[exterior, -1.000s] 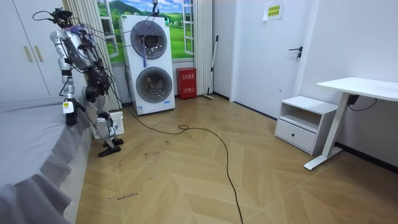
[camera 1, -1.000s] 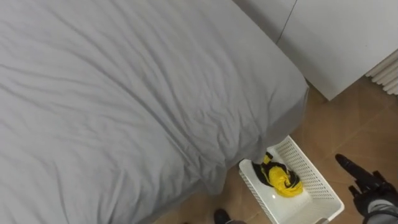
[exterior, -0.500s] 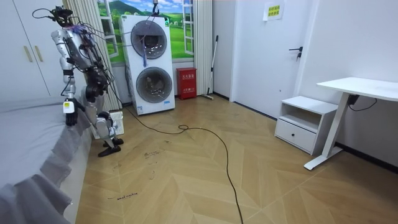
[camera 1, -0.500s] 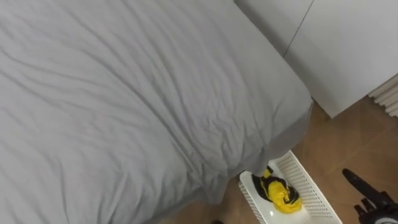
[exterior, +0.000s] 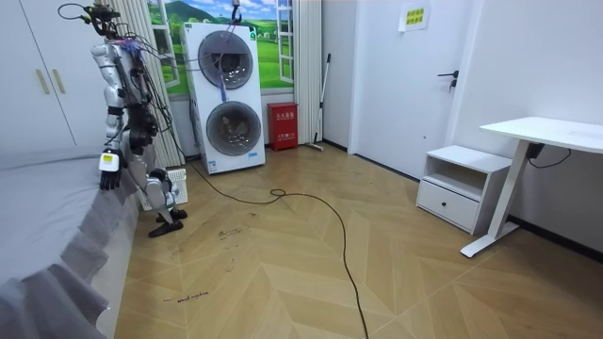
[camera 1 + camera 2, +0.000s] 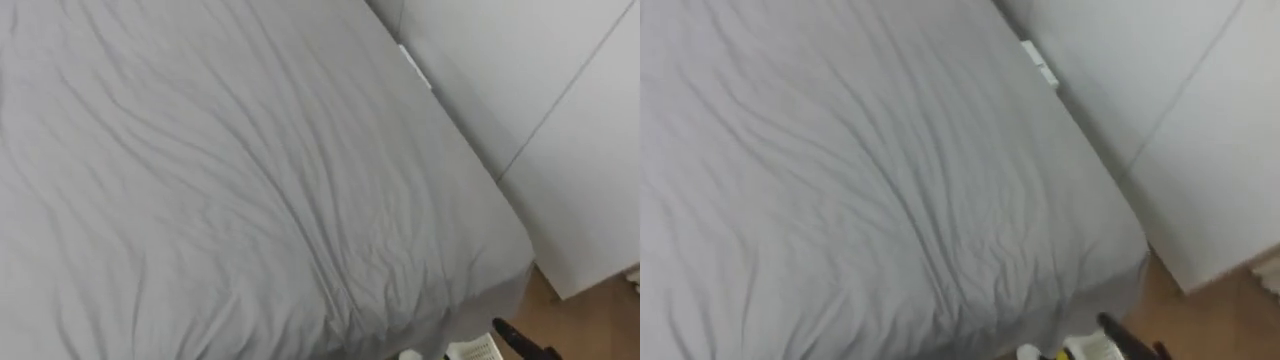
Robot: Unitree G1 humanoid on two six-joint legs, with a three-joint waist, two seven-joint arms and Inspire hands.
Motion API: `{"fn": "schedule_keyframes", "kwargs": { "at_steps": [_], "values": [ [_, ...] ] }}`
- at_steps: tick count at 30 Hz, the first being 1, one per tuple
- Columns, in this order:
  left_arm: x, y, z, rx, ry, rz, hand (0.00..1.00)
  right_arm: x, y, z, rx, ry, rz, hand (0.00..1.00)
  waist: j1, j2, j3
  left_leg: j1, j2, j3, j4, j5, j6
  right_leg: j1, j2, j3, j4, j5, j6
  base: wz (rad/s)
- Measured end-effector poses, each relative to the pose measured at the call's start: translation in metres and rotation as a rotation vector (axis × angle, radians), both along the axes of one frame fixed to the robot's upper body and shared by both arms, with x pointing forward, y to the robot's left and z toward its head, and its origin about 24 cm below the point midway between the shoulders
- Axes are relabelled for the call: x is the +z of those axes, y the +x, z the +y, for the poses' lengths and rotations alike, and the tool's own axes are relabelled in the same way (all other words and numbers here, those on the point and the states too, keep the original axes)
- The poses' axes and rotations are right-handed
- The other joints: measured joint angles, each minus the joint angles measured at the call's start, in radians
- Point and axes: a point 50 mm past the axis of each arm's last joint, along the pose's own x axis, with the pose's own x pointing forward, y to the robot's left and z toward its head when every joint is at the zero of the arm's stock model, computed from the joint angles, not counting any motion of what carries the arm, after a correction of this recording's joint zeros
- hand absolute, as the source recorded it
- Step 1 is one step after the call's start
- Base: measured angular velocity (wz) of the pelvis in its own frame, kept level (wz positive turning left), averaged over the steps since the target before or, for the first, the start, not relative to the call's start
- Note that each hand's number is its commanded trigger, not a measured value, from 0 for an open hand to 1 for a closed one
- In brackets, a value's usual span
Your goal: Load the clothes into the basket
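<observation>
A corner of the white slatted basket (image 6: pixel 476 351) (image 6: pixel 1087 349) peeks in at the bottom edge, on the floor beside the bed's corner. A scrap of yellow garment (image 6: pixel 1066 354) lies in it. My right hand (image 6: pixel 509 335) (image 6: pixel 1122 336) shows beside the basket as a straight dark finger, holding nothing. In the room view I stand upright at the bed's corner, and the basket (image 5: pixel 176 184) sits behind my legs. One hand (image 5: pixel 109 170) hangs by the mattress edge; I cannot tell which one.
A grey bed sheet (image 6: pixel 220 180), wrinkled and bare, covers most of the scene. White wardrobe doors (image 6: pixel 540 110) stand close along the bed's right side. Stacked washing machines (image 5: pixel 229 94) stand behind me, and a black cable (image 5: pixel 320 226) runs across the wood floor.
The eye view has swung up over the bed, so the basket and yellow garment slid to the bottom edge. In the room view I have straightened up.
</observation>
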Motion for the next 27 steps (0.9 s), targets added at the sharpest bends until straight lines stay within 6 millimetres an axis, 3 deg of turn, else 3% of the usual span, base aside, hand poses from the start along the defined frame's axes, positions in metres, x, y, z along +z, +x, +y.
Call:
{"fn": "schedule_keyframes", "kwargs": {
  "at_steps": [5,9,15,20,27],
  "values": [
    [0.0,0.005,-0.005,0.004,0.02,-0.043,0.0,-0.006,0.012,0.033,0.209,-0.009,0.032,0.0,0.043,-0.019,0.0013,0.016,-0.007,-0.035,-0.001,0.0,0.0,0.039,-0.003,-0.035,-0.019,0.0,0.0,0.24],
    [0.0,0.008,-0.013,0.028,0.014,-0.071,0.0,-0.01,0.008,0.042,0.311,-0.054,0.096,0.0,0.053,-0.016,0.0017,0.025,-0.02,-0.075,-0.003,-0.001,0.001,0.069,-0.011,-0.071,-0.038,-0.004,0.004,0.33],
    [0.001,0.008,-0.014,0.048,0.03,-0.096,0.0,-0.019,-0.016,0.044,0.337,-0.077,0.192,0.0,0.052,-0.03,-0.0015,0.033,-0.037,-0.134,-0.004,-0.003,0.004,0.112,-0.022,-0.125,-0.052,-0.016,0.011,0.29],
    [0.0,0.007,-0.016,0.079,0.039,-0.103,0.0,-0.023,-0.033,0.043,0.376,-0.109,0.247,0.0,0.075,-0.031,-0.0028,0.041,-0.046,-0.155,-0.005,-0.005,0.007,0.125,-0.025,-0.128,-0.053,-0.026,0.015,0.14],
    [0.0,-0.011,-0.009,0.149,0.063,-0.081,0.0,-0.025,-0.047,0.04,0.357,-0.117,0.283,0.0,0.105,-0.023,-0.0074,0.057,-0.05,-0.163,0.002,-0.022,0.011,0.138,-0.026,-0.128,-0.054,-0.032,0.021,0.02]
  ]
}}
